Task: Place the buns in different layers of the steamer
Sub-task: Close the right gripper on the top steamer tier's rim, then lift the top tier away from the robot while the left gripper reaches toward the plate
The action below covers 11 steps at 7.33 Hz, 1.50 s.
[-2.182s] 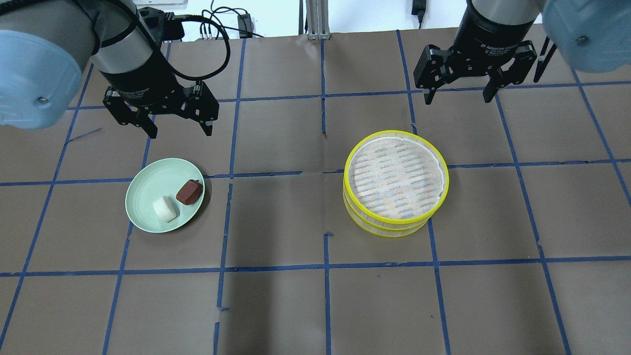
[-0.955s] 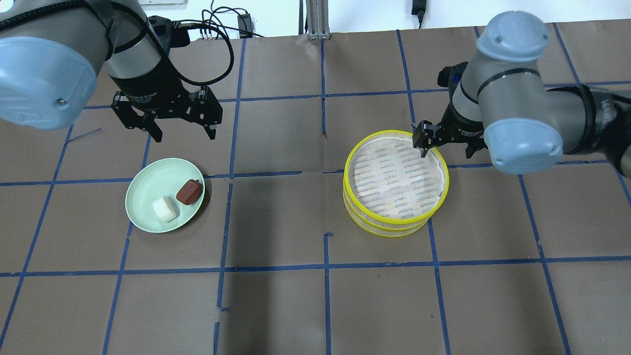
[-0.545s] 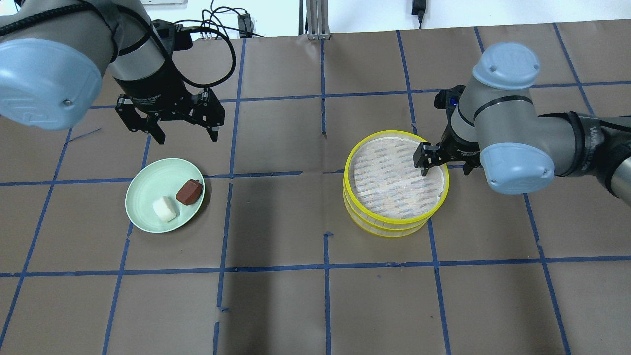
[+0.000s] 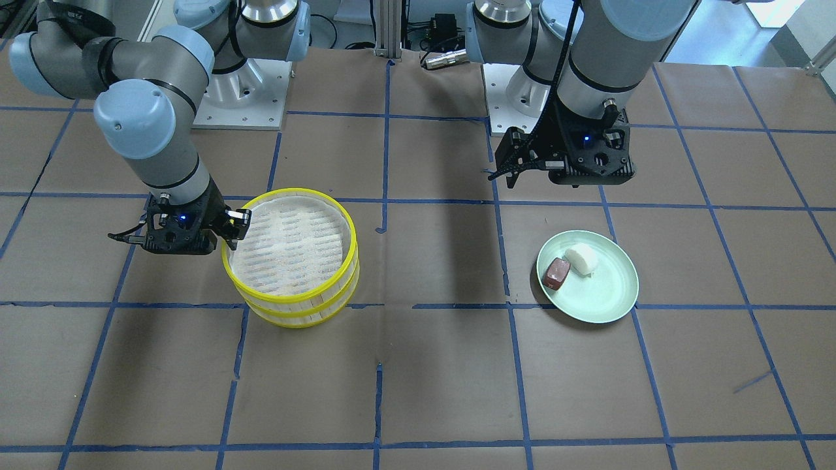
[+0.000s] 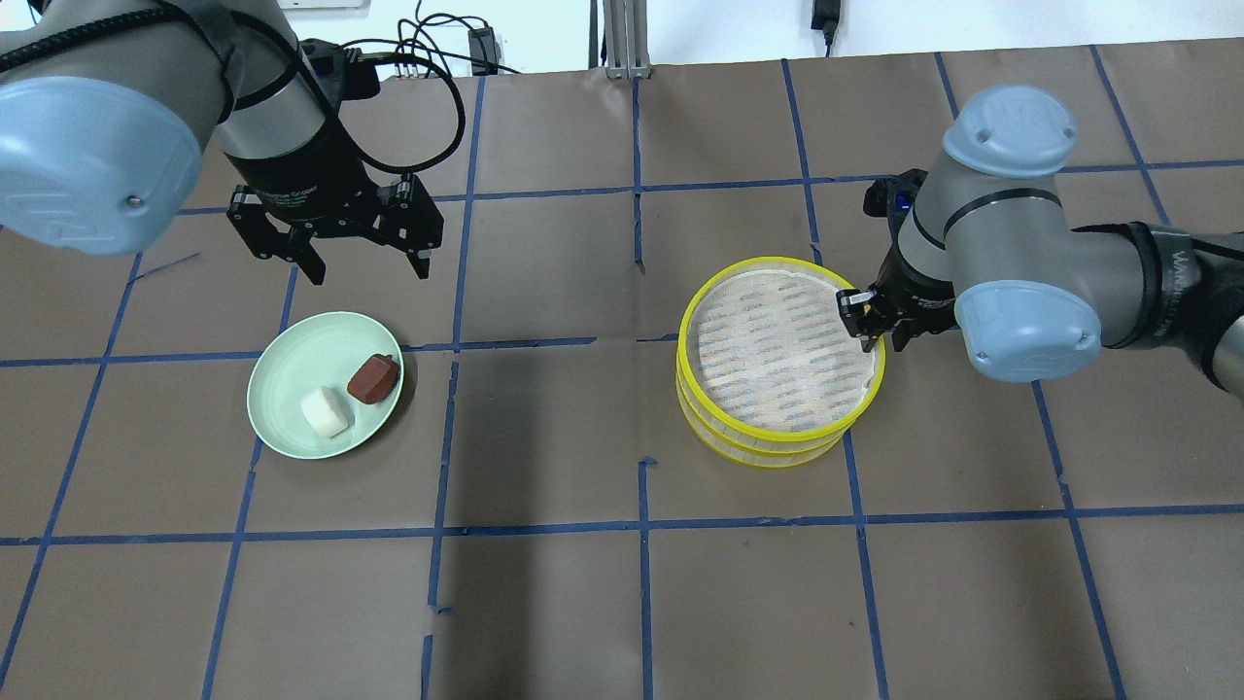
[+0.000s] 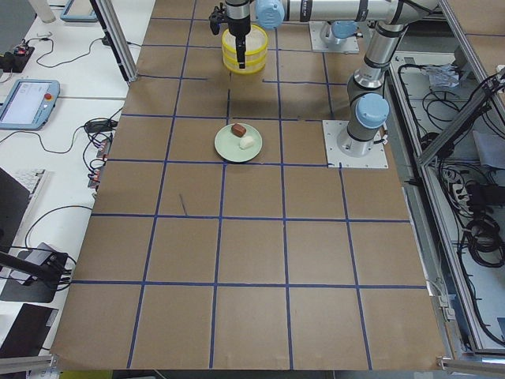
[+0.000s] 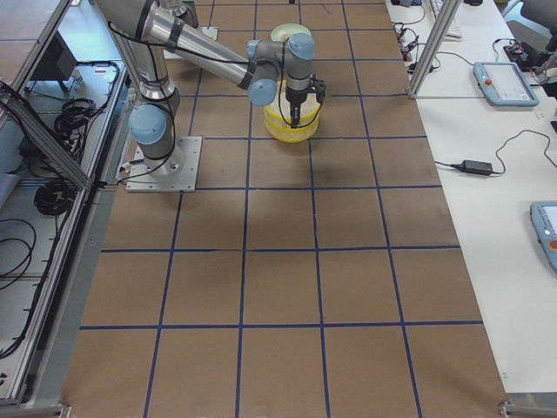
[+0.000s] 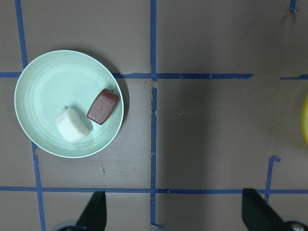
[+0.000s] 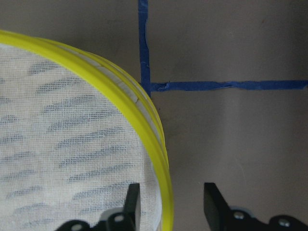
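Observation:
The white bun (image 5: 326, 411) and the reddish-brown bun (image 5: 374, 378) lie side by side on the pale green plate (image 5: 292, 374); the left wrist view shows both, white (image 8: 73, 125) and brown (image 8: 103, 106). The steamer's top layer (image 5: 777, 261) sits stacked on the lower layer (image 5: 758, 457); its white liner is bare. My left gripper (image 5: 369, 270) hangs open above the table just behind the plate. My right gripper (image 5: 878, 328) is open but narrowed, one finger inside and one outside the top layer's yellow rim (image 9: 163, 159), with gaps on both sides.
The brown paper table cover (image 5: 641, 603) carries a grid of blue tape. Cables and plugs (image 5: 428, 49) lie along the far edge. The robot bases (image 4: 241, 98) stand behind the steamer and plate.
My right arm came down from the far side to the steamer's right rim, and its fingers narrowed around the rim. My left gripper dropped slightly towards the plate and stays open.

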Tool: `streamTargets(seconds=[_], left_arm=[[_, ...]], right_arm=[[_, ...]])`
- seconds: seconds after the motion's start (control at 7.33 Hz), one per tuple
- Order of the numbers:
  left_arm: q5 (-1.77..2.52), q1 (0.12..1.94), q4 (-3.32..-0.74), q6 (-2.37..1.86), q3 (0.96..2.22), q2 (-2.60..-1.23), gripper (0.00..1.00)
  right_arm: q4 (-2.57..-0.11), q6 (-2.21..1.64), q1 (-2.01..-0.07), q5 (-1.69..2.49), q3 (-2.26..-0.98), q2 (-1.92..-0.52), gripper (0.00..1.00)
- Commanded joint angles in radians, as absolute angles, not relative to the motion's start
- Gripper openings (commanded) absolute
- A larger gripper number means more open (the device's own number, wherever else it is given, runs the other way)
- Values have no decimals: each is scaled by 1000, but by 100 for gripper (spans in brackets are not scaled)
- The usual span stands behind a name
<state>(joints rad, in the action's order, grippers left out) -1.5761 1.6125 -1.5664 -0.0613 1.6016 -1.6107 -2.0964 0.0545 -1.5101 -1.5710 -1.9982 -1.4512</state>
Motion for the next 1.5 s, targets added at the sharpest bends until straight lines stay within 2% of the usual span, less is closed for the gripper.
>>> streamTargets(seconds=[0.0, 0.27, 0.41, 0.55, 0.68, 1.09, 1.36], left_arm=[[-1578, 1612, -1568, -58, 1601, -1611, 100], [-1578, 1612, -1568, -60, 1601, -1611, 100], [-1580, 1612, -1566, -58, 1601, -1611, 100], [-1580, 1612, -1568, -58, 1601, -1609, 100], [-1580, 1612, -1566, -58, 1601, -1611, 100], [-1583, 1608, -1566, -45, 1603, -1611, 100], [-1585, 1419, -1507, 70, 1606, -1666, 100]], right_arm=[[-2098, 55, -1511, -1571, -1996, -1453, 21], [-2095, 54, -1511, -1574, -1993, -1456, 20], [-2086, 54, -1511, -1575, -1993, -1460, 15], [-2083, 54, -1512, -1574, -1994, -1465, 6], [-2085, 37, -1513, -1571, -1996, -1463, 2], [-2009, 37, -1511, -1572, -1923, -1491, 2], [-1892, 38, -1511, -1572, -1844, -1528, 2]])
